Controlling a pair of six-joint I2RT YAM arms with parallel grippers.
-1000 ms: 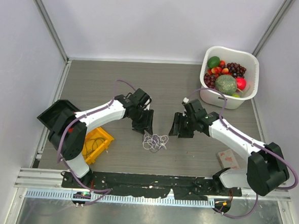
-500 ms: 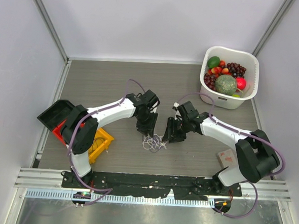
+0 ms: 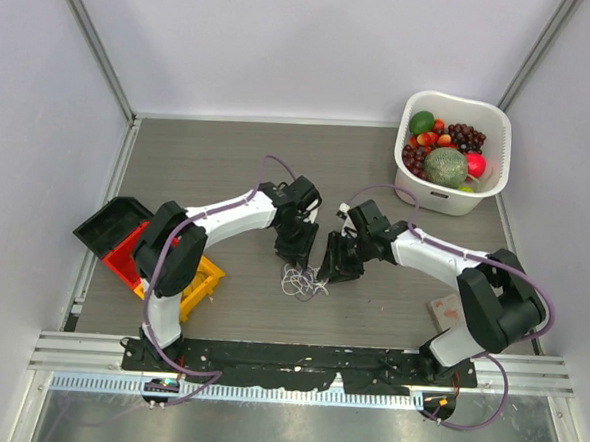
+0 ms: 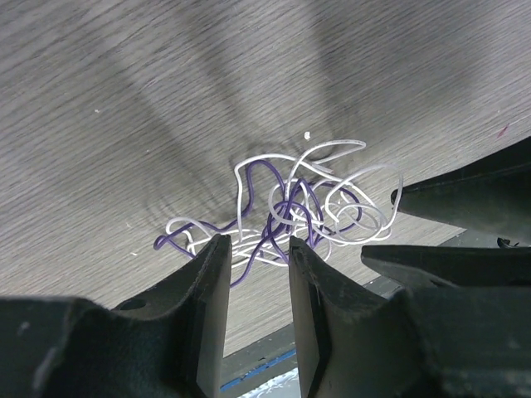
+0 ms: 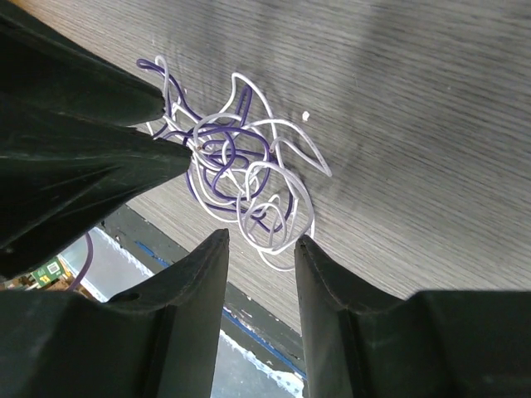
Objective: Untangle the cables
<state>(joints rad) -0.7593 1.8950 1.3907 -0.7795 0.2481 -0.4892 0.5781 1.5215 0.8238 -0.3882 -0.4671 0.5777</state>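
Small tangle of thin white and purple wire cables [image 3: 304, 280] lies on grey desk [image 3: 208, 166] between left jaws and right jaws, both parted, empty; likely risk: pinching several strands together would tighten the knot.

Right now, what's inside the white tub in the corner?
Fruit: dark grapes, a green melon, a green fruit, small red ones and a pink one. The pile hides the tub's bottom.
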